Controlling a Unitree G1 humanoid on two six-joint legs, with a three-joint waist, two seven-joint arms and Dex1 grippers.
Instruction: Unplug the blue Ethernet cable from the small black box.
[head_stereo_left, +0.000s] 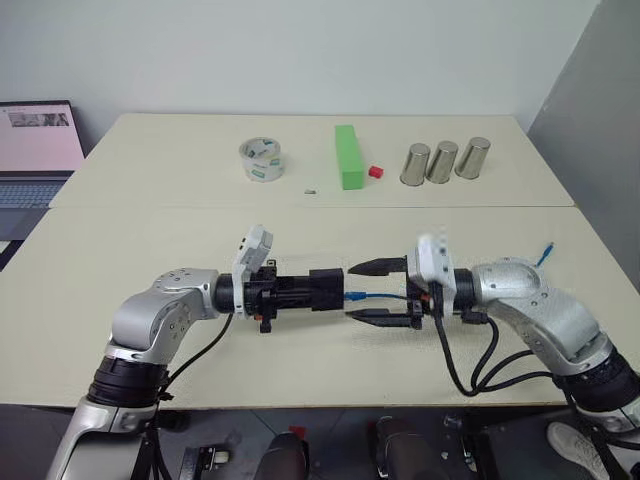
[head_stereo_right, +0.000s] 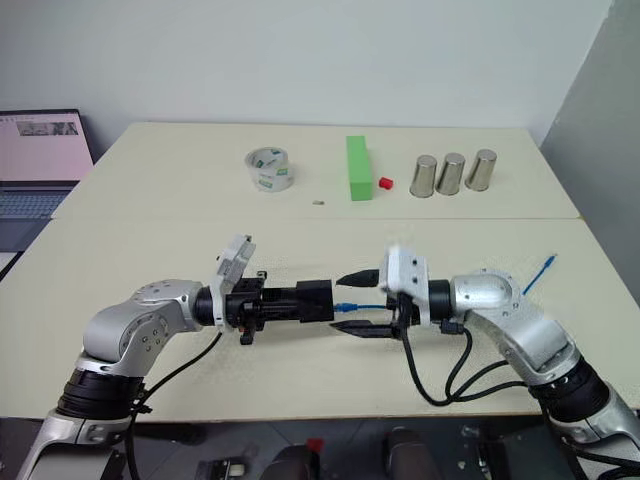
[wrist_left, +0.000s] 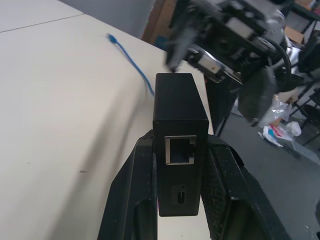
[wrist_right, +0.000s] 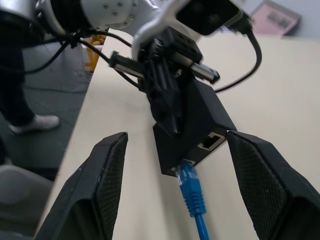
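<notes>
The small black box (wrist_left: 180, 105) is held well above the near table, and my left gripper (head_stereo_left: 305, 291) is shut on its sides, pointing right. An empty port shows on the box's end in the left wrist view. The blue Ethernet cable (wrist_right: 192, 197) has its plug tip against the lower edge of the box's other end, beside a second empty port. Whether the plug is seated I cannot tell. My right gripper (head_stereo_left: 354, 291) faces the box from the right and is open, one finger above and one below the plug, touching neither. The cable's far end (head_stereo_left: 545, 250) lies on the table at the right.
On the far table stand a tape roll (head_stereo_left: 261, 160), a green block (head_stereo_left: 347, 155), a small red cube (head_stereo_left: 375, 171) and three metal cups (head_stereo_left: 442, 160). A laptop (head_stereo_left: 35, 150) sits at the far left. Black arm cables (head_stereo_left: 480, 365) hang over the near edge.
</notes>
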